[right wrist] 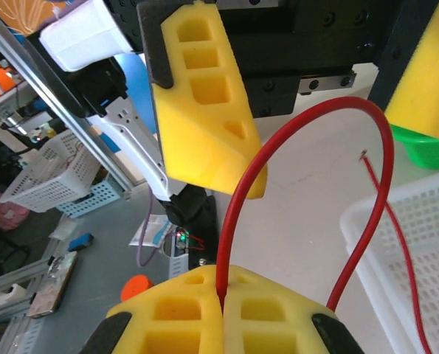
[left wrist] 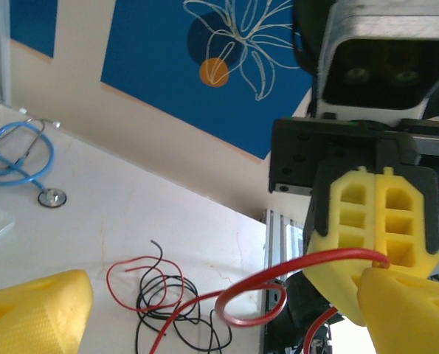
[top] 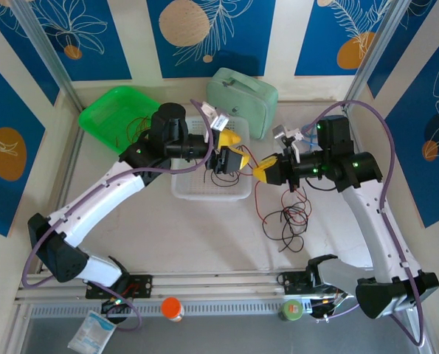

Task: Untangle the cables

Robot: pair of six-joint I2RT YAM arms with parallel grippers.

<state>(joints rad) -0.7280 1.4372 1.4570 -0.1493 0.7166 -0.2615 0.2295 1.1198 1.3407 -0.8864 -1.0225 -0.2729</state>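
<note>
1. While the right fingers (right wrist: 267, 317) are clenched on a red wire (right wrist: 308, 110), pinching it in the seam between their yellow pads, the wire arches up from them in a tall loop.
2. The left fingers (left wrist: 35, 313) are released and stand wide apart, one on each side of that loop. Whether either of them touches the wire cannot be told.
3. The two sets of fingers face each other closely above the right end of a white perforated basket (top: 204, 190), which sits near the middle of the desk (top: 204, 236).
4. The rest of the cables (top: 287, 221), thin red and black wires, lie in a loose tangle on the desk right of centre. They sit between the basket and the near edge, just beside the right arm.
5. A red strand hangs from the right fingers down towards that tangle.
6. A green tray (top: 108, 110) sits towards the far left corner, and a mint-green zipped case (top: 245, 92) stands at the far edge behind the basket.
7. A light-blue stethoscope (left wrist: 16, 158) lies on the desk, well apart from the tangle.
</note>
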